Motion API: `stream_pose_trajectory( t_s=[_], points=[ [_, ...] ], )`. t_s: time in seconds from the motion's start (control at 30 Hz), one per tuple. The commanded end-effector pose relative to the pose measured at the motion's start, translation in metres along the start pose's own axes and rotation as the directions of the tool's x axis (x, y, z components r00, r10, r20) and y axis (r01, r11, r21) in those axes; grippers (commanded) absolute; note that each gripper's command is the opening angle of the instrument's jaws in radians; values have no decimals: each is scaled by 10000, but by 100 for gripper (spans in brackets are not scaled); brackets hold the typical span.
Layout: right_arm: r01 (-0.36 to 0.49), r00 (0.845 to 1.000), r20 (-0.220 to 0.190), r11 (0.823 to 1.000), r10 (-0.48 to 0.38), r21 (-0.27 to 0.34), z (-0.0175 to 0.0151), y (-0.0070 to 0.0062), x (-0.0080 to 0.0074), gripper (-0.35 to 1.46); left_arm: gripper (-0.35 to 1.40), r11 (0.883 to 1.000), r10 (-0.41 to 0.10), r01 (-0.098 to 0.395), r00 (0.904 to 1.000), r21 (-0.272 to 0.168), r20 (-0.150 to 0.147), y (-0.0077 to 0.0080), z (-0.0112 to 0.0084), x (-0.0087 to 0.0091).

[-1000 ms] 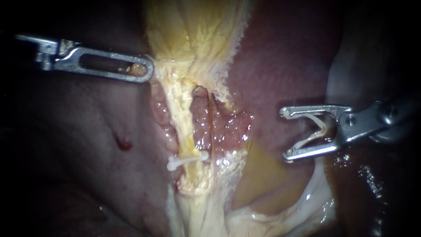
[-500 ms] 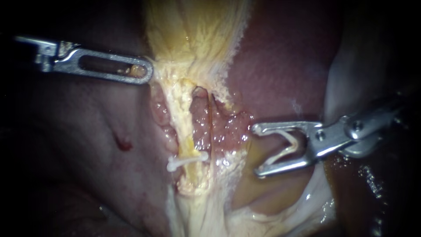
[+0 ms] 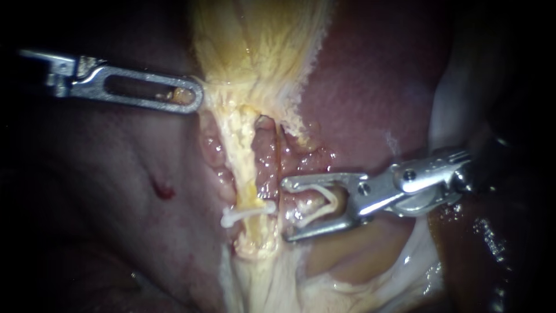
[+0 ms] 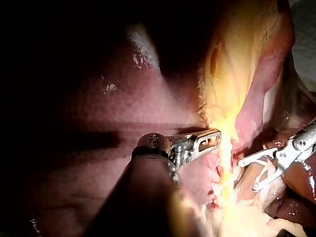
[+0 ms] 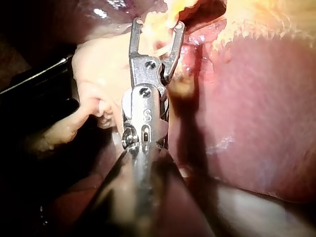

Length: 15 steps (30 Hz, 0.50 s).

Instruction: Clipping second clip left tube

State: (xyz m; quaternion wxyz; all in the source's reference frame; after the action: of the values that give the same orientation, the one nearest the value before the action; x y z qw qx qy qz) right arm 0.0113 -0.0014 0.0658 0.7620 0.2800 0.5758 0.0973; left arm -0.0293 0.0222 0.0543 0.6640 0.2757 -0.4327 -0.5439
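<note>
Dark liver (image 3: 376, 87) behind. Gripped gallbladder (image 3: 255, 40) in closed left instrument (image 3: 196, 95). Carried new clip (image 3: 318, 206) in wide-spread right instrument (image 3: 284, 210), near left tube (image 3: 246, 168). Judged it soft, slippery, easily torn; best clipped beside first clip (image 3: 246, 213).

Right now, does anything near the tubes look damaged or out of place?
A small dark red spot marks the liver, apart from the tubes, perhaps a little blood. The placed clip sits slightly slanted across the left tube.
</note>
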Motion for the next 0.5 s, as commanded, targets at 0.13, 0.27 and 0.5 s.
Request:
stream_pose_trajectory(
  t_s=[0.13, 0.27, 0.5],
  points=[
    [-173, 9998, -94, 9997, 174, 162, 8, 8, -8, 50, -35, 10000, -2, 2, 10000, -10, 5, -1, 0, 0],
    [-356, 9992, -154, 9989, 361, 302, 14, 15, -16, 49, -35, 10000, -4, 4, 10000, -14, 9, -2, 0, 0],
    [-486, 9986, -193, 9981, 494, 371, 21, 26, -30, 48, -35, 10000, -7, 8, 10000, -47, 33, -4, 1, 1]
  ],
)
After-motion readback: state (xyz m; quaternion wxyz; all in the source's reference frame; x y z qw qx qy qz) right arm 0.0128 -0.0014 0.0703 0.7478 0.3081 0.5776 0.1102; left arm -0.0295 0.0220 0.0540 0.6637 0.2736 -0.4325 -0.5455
